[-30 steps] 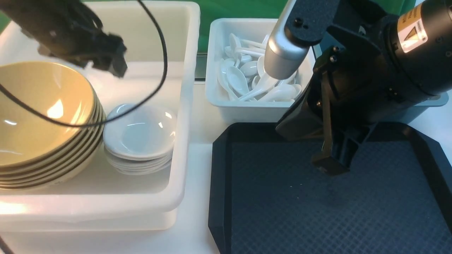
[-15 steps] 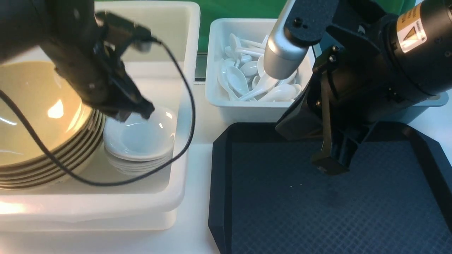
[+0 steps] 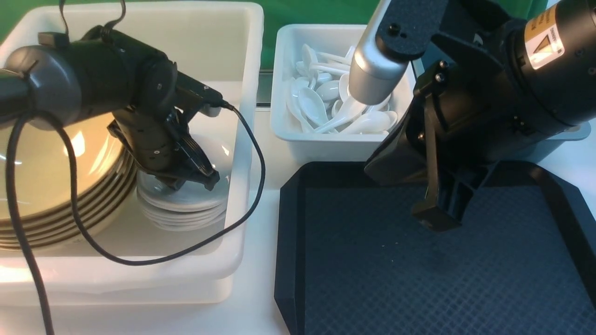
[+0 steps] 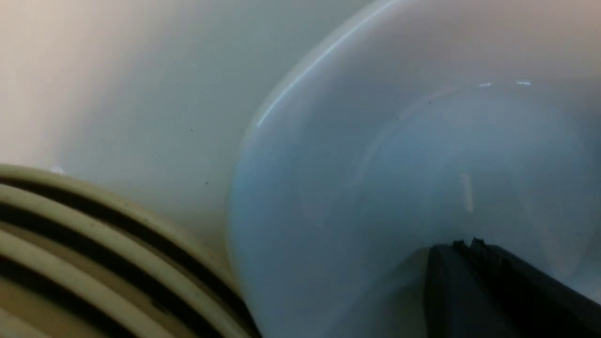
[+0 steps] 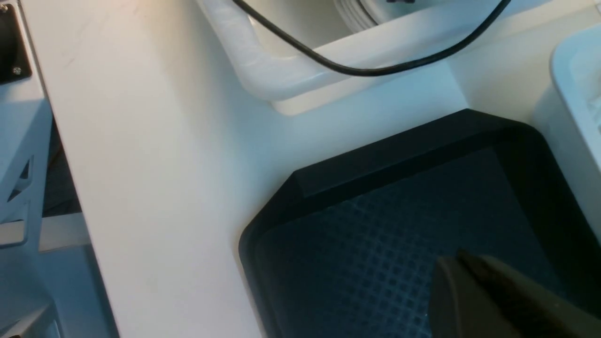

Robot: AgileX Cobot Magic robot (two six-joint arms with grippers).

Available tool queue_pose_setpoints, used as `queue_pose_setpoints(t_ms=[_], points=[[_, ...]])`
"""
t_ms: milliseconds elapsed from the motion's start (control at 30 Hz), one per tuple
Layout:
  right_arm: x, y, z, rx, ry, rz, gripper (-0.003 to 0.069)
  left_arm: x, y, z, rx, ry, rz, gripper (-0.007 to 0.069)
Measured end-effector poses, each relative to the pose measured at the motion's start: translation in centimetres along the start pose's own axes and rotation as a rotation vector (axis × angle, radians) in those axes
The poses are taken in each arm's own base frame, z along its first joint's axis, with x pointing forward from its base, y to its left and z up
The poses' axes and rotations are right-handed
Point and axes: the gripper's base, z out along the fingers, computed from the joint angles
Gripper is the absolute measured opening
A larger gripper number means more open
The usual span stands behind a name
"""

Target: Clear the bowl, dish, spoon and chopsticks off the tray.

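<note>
Large white tub on the left. Stack of tan bowls at its left end, the bowl on top, open side up and tipped a bit toward the camera. The bowl rims sit close against the dish stack; can't tell if they touch.

The dish tops a stack of white dishes right of the bowls, level, open side up. Round-ish, so no real long axis. Little room here, with bowls on the left and the tub wall just right.

Left gripper is down in the dish hollow, pointing near-right. In the wrist view its fingers look pressed together, no rim between them. Its cable loops over the tub's near rim.

A narrow strip of white table separates tub and tray.

Small white tub, far centre, holds a heap of spoons, handles pointing mixed ways.

The tray is near right, long axis left-right. Right gripper hangs over its far part, tips down, fingers closed on nothing, open floor all round.

A grey-blue tub edge shows far right, behind the arm.
</note>
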Motion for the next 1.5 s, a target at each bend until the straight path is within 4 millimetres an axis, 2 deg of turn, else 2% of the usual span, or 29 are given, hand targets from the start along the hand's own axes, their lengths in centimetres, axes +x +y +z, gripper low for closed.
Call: queue_pose_setpoints(t_ms=[300,533,700,800,833,867,900,967,1033,1133,1167,1267,1500], points=[[-0.1,0.0,0.0,0.003,-0.008,0.0,0.0046,-0.2,-0.3,0.4,0.026,0.0,0.005,-0.0011],[-0.1,-0.1,0.0,0.006,-0.014,0.0,0.0046,-0.7,-1.8,0.5,0.047,-0.01,0.099,-0.0011],[-0.1,-0.1,0.0,0.015,-0.011,-0.005,0.0046,-0.1,-1.3,-0.6,-0.005,-0.015,0.059,-0.0011],[0.0,-0.2,0.1,0.022,-0.003,-0.01,0.0046,0.8,-0.1,-4.9,-0.066,-0.088,0.046,-0.0011],[0.0,-0.2,0.1,0.022,-0.002,-0.009,0.0046,0.9,0.0,-5.2,-0.068,-0.094,0.045,-0.0011],[0.1,-0.2,0.2,0.022,-0.002,-0.009,0.0046,1.5,0.3,-7.4,-0.082,-0.14,0.033,-0.0011],[0.0,-0.2,0.2,0.025,-0.005,-0.009,0.0046,2.0,0.5,-8.6,-0.09,-0.169,0.029,-0.0011],[0.0,-0.3,0.2,0.032,-0.015,-0.011,0.0046,3.3,0.6,-10.0,-0.098,-0.199,0.028,-0.0011],[-0.1,-0.3,0.2,0.036,-0.018,-0.012,0.0046,4.6,0.4,-10.3,-0.091,-0.209,0.027,-0.0011],[-0.1,-0.4,0.2,0.041,-0.02,-0.015,0.0046,7.0,-0.4,-9.0,-0.063,-0.174,0.041,-0.0011],[-0.1,-0.4,0.2,0.042,-0.023,-0.015,0.0046,7.9,-0.8,-8.0,-0.05,-0.146,0.05,-0.0011],[-0.1,-0.4,0.2,0.045,-0.026,-0.016,0.0046,8.8,-1.4,-6.5,-0.027,-0.127,0.065,-0.0011],[-0.1,-0.5,0.2,0.05,-0.026,-0.018,0.0046,8.4,-1.8,-3.8,-0.028,-0.071,0.12,-0.0011]])
